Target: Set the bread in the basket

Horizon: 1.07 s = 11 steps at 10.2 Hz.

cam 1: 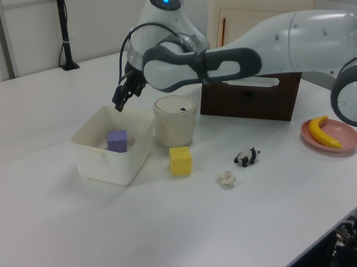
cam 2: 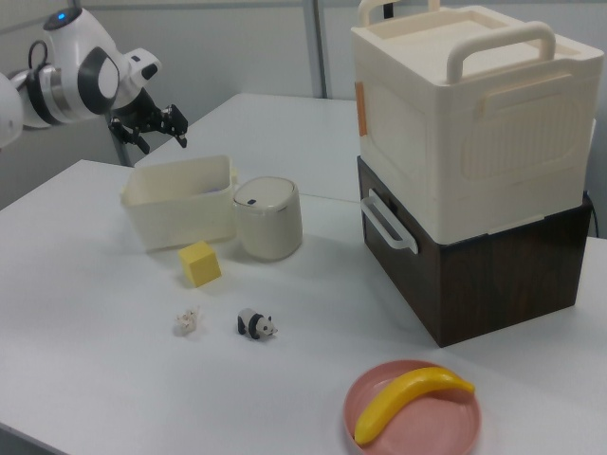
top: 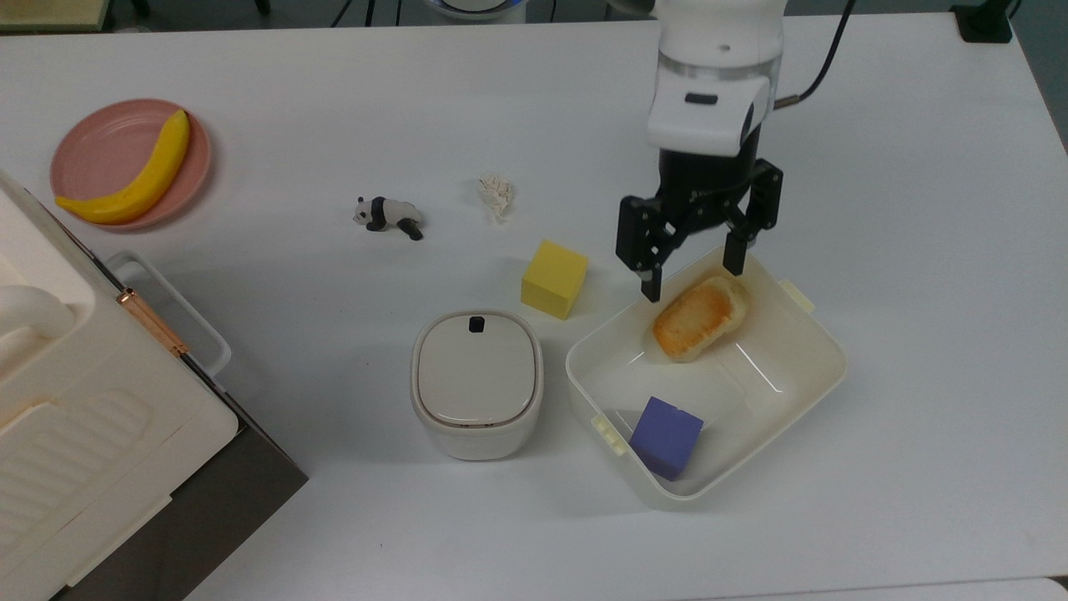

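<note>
We see the gripper (top: 691, 273) with its two fingers spread wide and holding nothing, poised over the upper edge of the basket (top: 822, 338) in the right half of the top view; the bread (top: 699, 318) lies inside that basket, golden underside up, in the upper part of the tub, just below the spread fingers and apart from them; a purple cube (top: 666, 437) sits in the basket's lower corner, well clear of the loaf.

We judge the placing itself done, so the step in hand is the retreat; to do it well we would lift straight up, keeping the fingers apart, so that neither fingertip catches the basket's rim or nudges the loaf; only once above the wall should we swing away.

In the left view the gripper (cam 1: 122, 98) hangs above the tub's far rim, in the upper left of the frame; in the right view it (cam 2: 152, 128) is at the upper left, beyond the basket (cam 2: 180, 210).

The yellow cube (top: 554, 279) and the lidded bin (top: 476, 383) stand just beside the basket on the top view's left; a sideways exit that way risks a knock.
</note>
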Motion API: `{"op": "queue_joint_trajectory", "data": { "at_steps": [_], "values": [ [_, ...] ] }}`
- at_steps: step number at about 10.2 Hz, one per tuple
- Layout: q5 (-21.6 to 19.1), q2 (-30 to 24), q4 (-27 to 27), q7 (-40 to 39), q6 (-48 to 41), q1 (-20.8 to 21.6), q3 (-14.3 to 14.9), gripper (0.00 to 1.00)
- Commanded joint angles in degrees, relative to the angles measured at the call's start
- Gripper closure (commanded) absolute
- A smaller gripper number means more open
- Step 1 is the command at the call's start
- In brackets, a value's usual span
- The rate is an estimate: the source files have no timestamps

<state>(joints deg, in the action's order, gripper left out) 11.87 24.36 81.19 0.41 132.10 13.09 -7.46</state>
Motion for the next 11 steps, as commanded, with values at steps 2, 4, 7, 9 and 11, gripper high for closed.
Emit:
{"op": "queue_joint_trajectory", "data": {
  "at_steps": [2, 4, 7, 9, 11],
  "values": [
    [-1.32, -12.47, 3.53, 1.26, -22.70, -4.81, 0.60, 0.00],
    [-1.33, -14.86, 3.54, 1.18, -33.08, -7.09, 0.60, 0.00],
    [-6.14, -22.13, 7.73, -0.14, -39.64, -15.34, 0.52, 0.00],
    [-7.74, -25.75, 10.99, -0.49, -39.73, -19.13, 0.52, 0.00],
    [-7.74, -25.86, 11.88, 0.56, -39.82, -19.24, 0.52, 0.00]
  ]
}}
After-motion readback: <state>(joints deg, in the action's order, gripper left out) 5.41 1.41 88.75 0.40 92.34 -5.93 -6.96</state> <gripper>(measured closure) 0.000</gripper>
